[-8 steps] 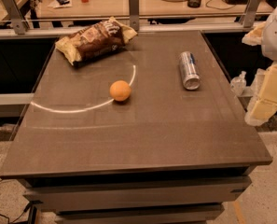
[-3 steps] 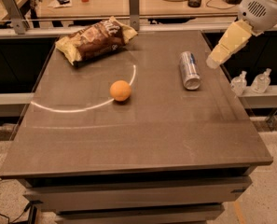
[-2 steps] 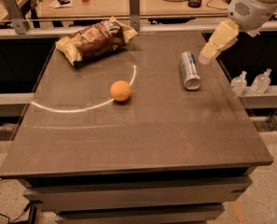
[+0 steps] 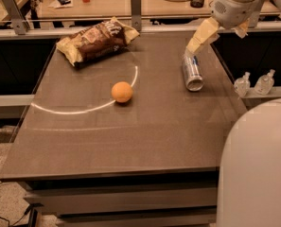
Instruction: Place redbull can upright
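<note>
The redbull can (image 4: 192,73) lay on its side by the right edge of the counter (image 4: 130,141). The gripper (image 4: 200,38) hung just above its far end, fully open. Likely light, slick, easily dented: grip across its middle.

Arm (image 4: 235,4) enters from the upper right; tool (image 4: 195,45) slants down-left.

gripper (image 4: 195,43) just behind redbull can (image 4: 192,73), orange (image 4: 122,92) left
</note>
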`<state>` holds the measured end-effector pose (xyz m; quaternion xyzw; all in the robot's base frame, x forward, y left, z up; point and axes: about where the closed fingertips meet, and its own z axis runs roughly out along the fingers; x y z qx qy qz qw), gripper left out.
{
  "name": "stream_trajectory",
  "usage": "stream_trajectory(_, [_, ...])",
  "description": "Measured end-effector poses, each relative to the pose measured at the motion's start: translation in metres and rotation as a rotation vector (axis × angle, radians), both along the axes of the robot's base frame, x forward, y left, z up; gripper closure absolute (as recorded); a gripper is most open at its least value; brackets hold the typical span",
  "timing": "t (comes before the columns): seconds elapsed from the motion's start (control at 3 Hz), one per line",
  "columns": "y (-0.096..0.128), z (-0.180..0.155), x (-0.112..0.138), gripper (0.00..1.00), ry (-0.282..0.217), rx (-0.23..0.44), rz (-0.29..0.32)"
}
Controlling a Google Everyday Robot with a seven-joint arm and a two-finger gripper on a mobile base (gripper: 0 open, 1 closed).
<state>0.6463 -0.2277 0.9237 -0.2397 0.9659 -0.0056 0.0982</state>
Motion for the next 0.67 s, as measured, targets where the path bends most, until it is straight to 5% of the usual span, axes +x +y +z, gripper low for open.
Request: stream_trajectory(0.67, [0.026,-0.027,0.050,0.00,0.018,0.042,-0.056])
